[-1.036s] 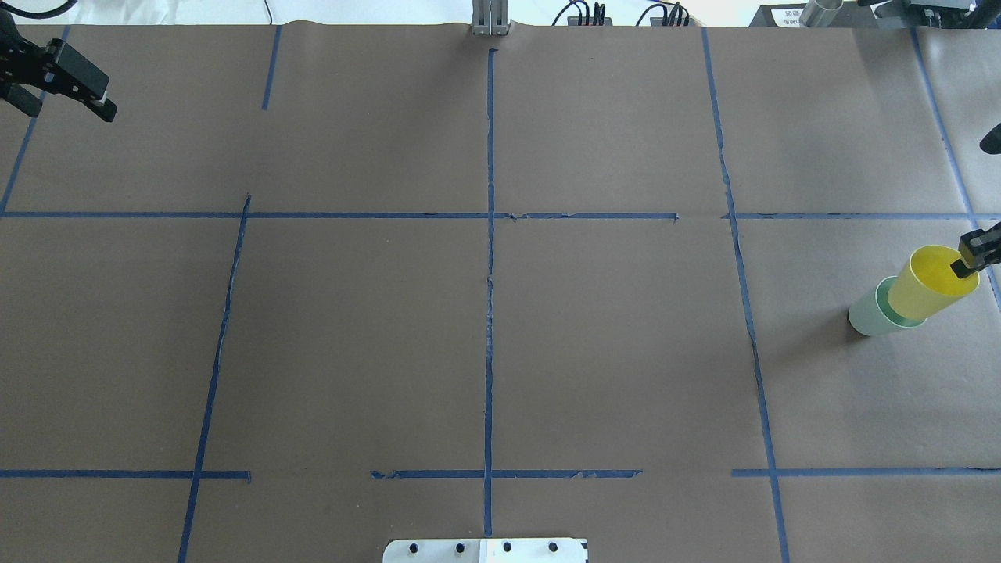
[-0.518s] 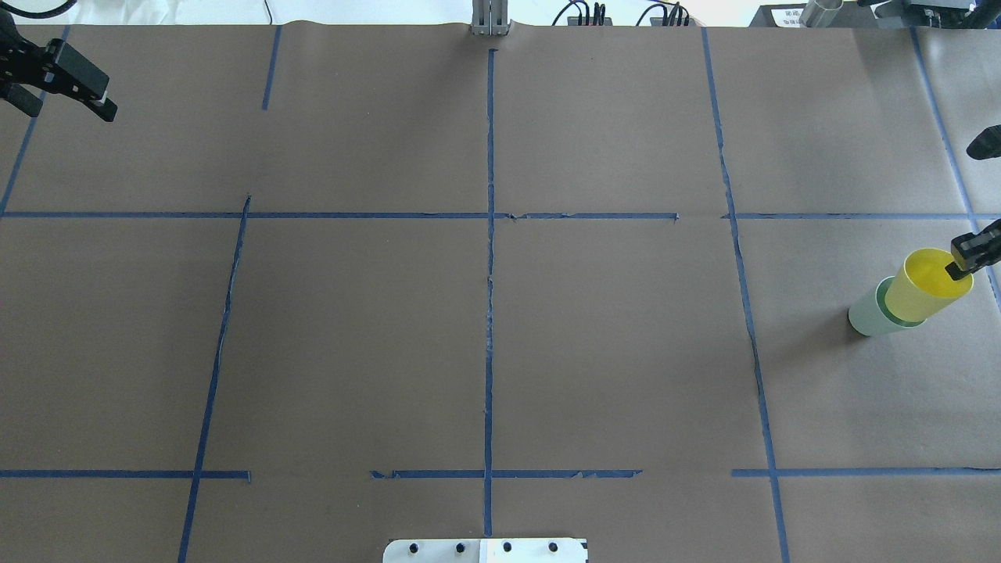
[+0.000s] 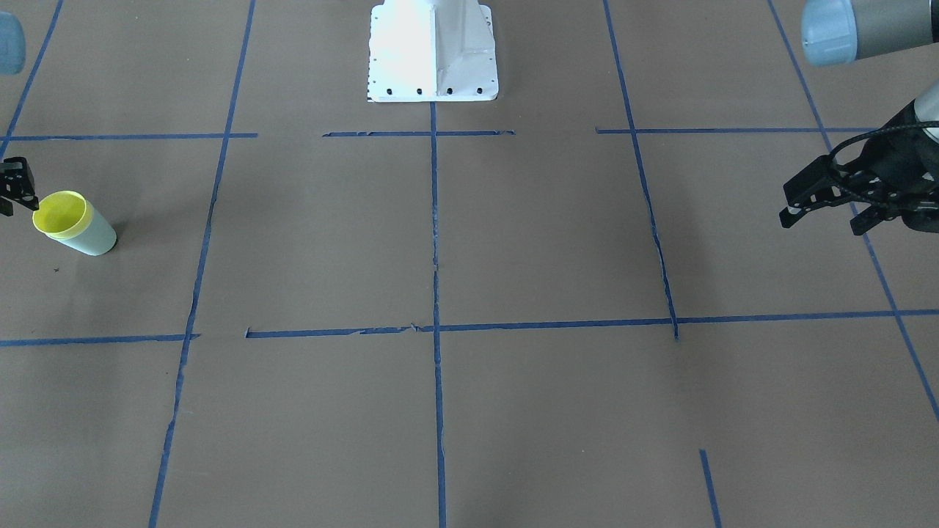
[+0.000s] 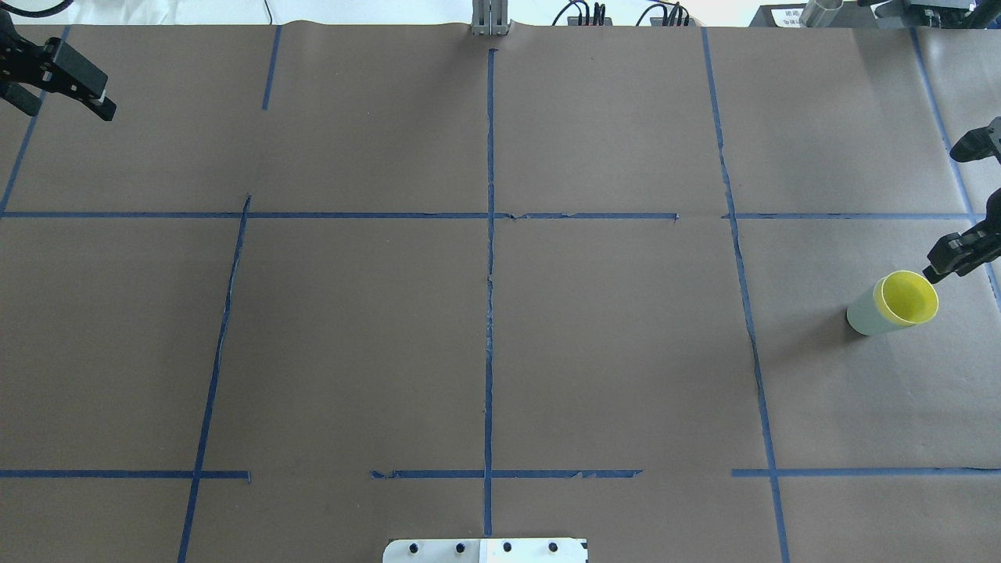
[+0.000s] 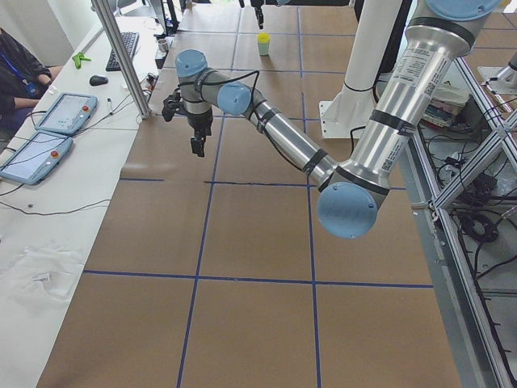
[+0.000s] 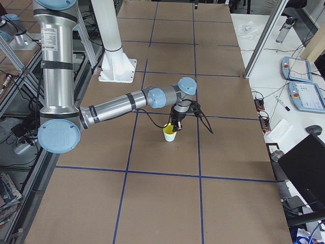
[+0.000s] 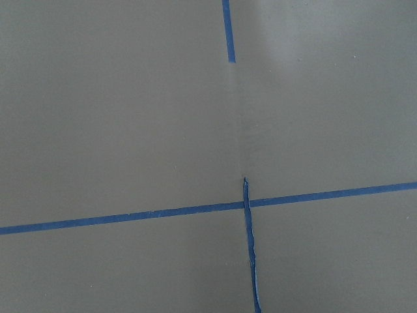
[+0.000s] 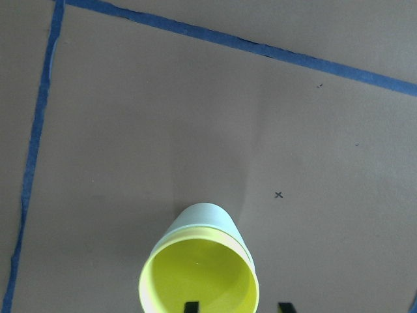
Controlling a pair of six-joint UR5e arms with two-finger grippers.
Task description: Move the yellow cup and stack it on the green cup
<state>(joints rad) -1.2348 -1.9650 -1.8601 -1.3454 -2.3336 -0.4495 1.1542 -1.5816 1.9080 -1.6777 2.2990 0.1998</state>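
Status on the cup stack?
Stack made: yellow cup seated in green cup, upright. Right gripper open, one finger close by the rim. Left gripper open, far off.

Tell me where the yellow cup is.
In the overhead view, the yellow cup sits nested inside the green cup at the far right, the robot's right side.

The left arm's silver metal tubes (image 5: 283,139) join at pale blue-capped round joints (image 5: 347,212); a white printed label (image 5: 428,69) wraps the right arm's upright tube. The white pedestal base (image 3: 433,44) shows a row of dark screws (image 3: 433,92). A black cable (image 3: 855,138) loops over the black two-finger left hand (image 3: 821,222).
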